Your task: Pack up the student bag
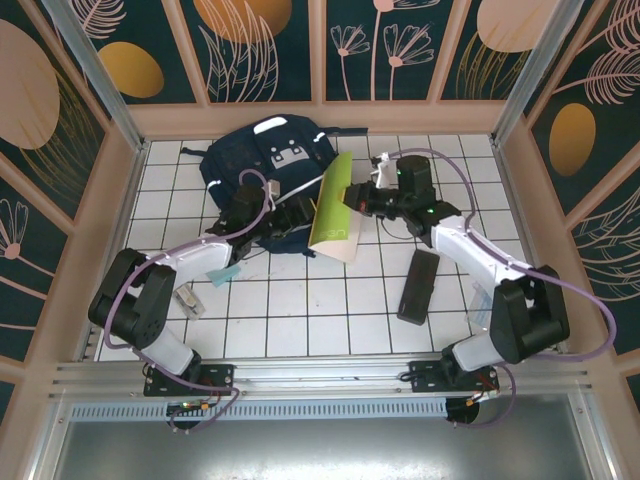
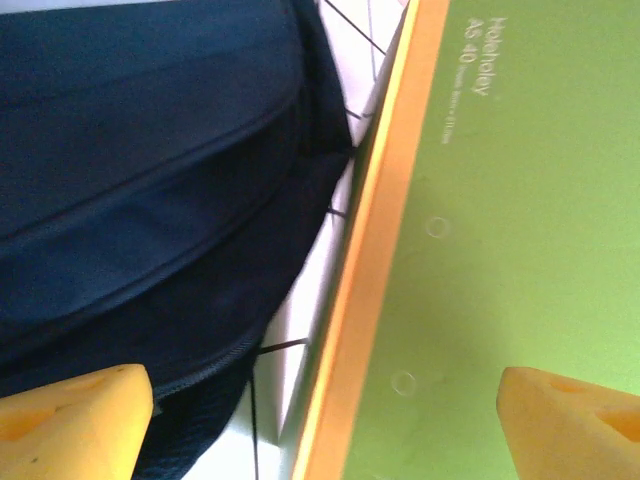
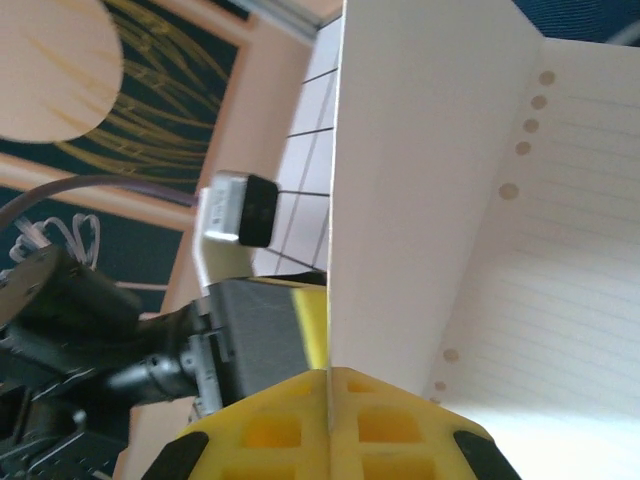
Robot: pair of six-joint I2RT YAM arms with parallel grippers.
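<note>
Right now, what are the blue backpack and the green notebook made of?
The student bag looks like woven navy fabric, probably nylon or polyester: matte, soft folds, stitched seams. The green notebook has a smooth, stiff cover, likely plastic or coated card, I can't tell which; inside are lined paper pages with punched holes.

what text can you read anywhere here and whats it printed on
"Holeholey": on the green notebook cover, running sideways in the left wrist view.
"A5 40": same cover, right beside the brand name.
Smaller line following "A5 40": too blurred to read.
Faint print low on the cover in the top view: too small to read.
student bag: no readable text on its grey-white patches.
</note>
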